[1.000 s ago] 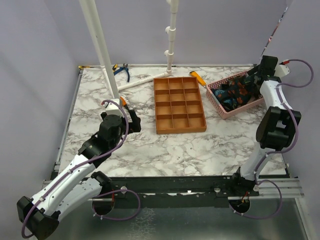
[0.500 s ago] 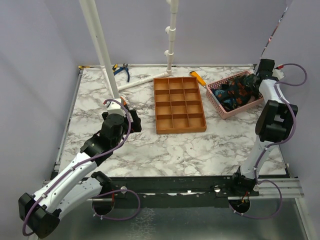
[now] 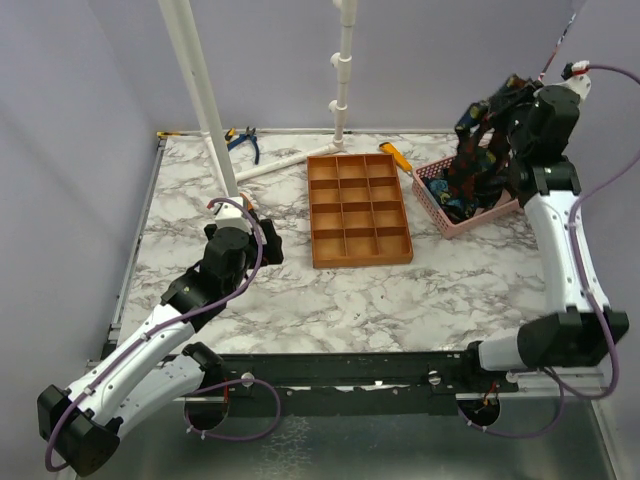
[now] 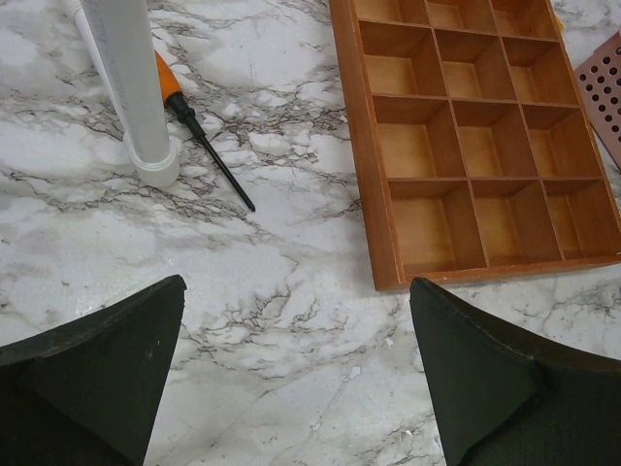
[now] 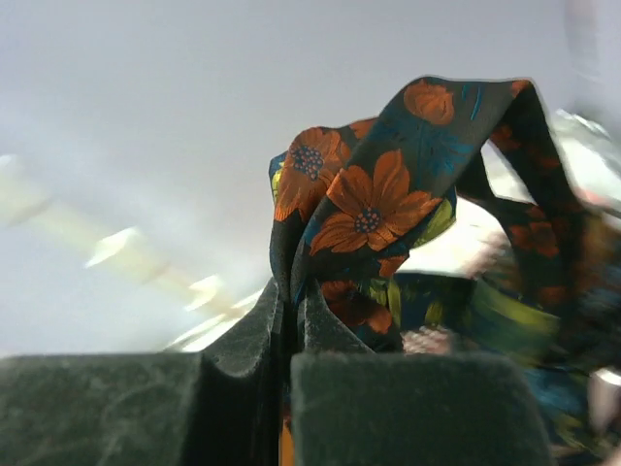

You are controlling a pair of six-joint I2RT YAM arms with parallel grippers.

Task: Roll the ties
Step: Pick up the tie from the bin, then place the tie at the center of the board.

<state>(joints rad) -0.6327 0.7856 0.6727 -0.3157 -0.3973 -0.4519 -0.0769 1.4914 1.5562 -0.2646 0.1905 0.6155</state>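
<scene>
High over the pink basket (image 3: 480,217), my right gripper (image 3: 484,112) (image 5: 293,296) is shut on a dark tie (image 3: 470,160) (image 5: 374,199) with orange flowers. The tie hangs from its jaws down into the basket, where more ties (image 3: 458,200) lie in a heap. In the right wrist view the fabric is pinched between the two fingers and bunches above them. My left gripper (image 3: 262,232) (image 4: 296,291) stands open over bare marble, left of the orange tray (image 3: 357,210) (image 4: 466,126), with nothing between its fingers.
A white pole (image 3: 200,95) (image 4: 126,78) stands at the back left with an orange-handled screwdriver (image 4: 199,131) at its foot. A second white pipe (image 3: 343,65) rises behind the tray. Blue pliers (image 3: 242,142) and an orange tool (image 3: 398,158) lie near the back edge.
My right gripper has shut on a tie in the basket and risen, lifting part of it above the basket. My left arm has barely moved.
</scene>
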